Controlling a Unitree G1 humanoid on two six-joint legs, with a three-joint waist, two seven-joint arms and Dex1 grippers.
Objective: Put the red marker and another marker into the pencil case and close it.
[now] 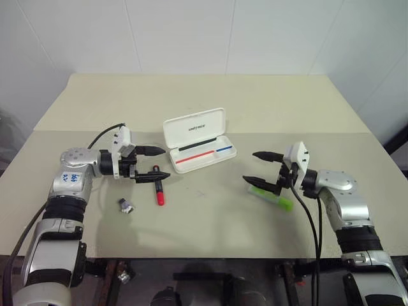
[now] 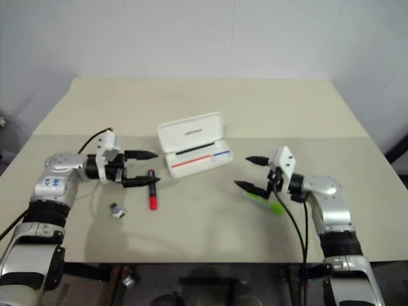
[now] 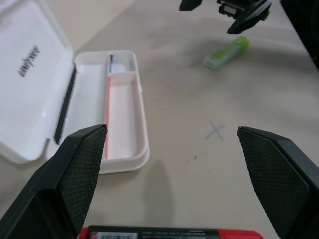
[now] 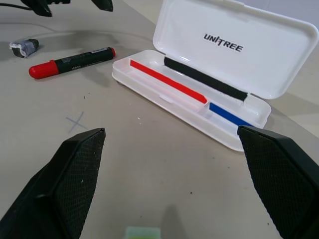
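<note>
So we see the pencil case (image 1: 199, 141) lying open mid-table, lid up. Left gripper (image 1: 153, 163) hovers w/ jaws apart over the red marker (image 1: 159, 190), not touching. Right gripper (image 1: 262, 169) is also spread wide, above the green marker (image 1: 273, 197). Small grey bit (image 1: 125, 205) lies near the red one.

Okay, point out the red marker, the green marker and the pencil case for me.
red marker (image 4: 70, 62), right wrist view, middle of the black barrel.
green marker (image 3: 225, 53), left wrist view, middle of its pale body.
pencil case (image 1: 193, 127), left eye view, inside of the open lid.
</note>
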